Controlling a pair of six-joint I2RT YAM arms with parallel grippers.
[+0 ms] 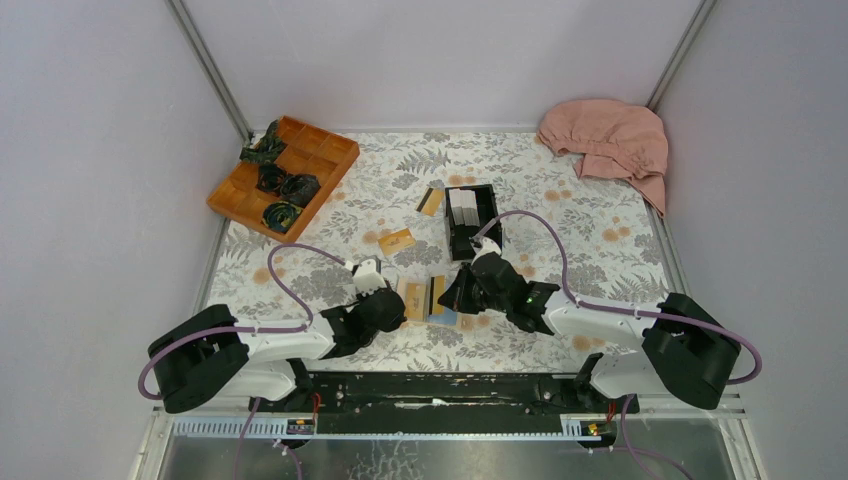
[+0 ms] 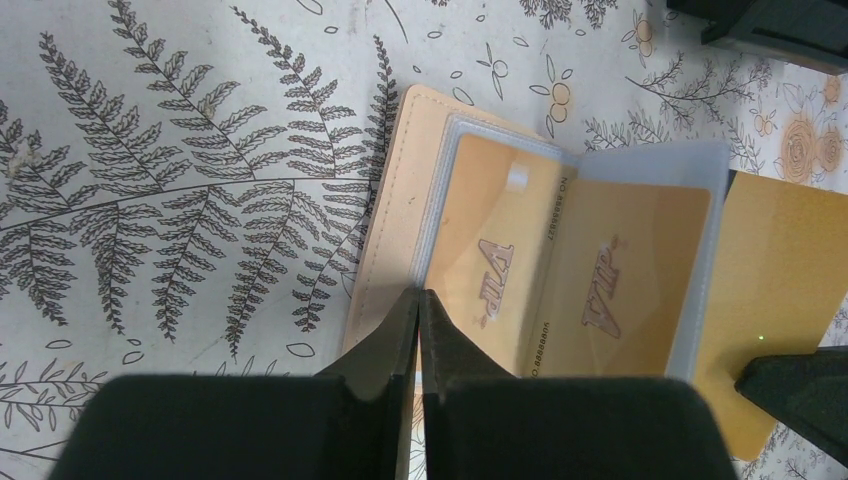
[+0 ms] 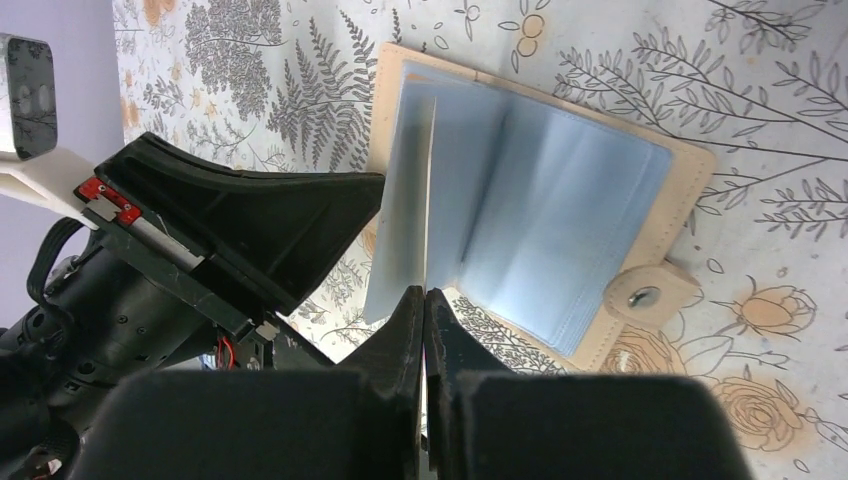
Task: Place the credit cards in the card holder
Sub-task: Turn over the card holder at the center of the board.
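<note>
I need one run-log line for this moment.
card holder: open, credit cards in sleeves | left gripper: jaws shut on sleeve | right gripper: jaws shut on credit card

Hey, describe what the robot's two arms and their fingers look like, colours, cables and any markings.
The left arm and right arm match: white links between bulky black joint housings. A mauve cable loops along each. The fingers are matte black wedges tapering to thin tips. A green light glows on the right arm; a red connector shows by the left wrist.
</note>
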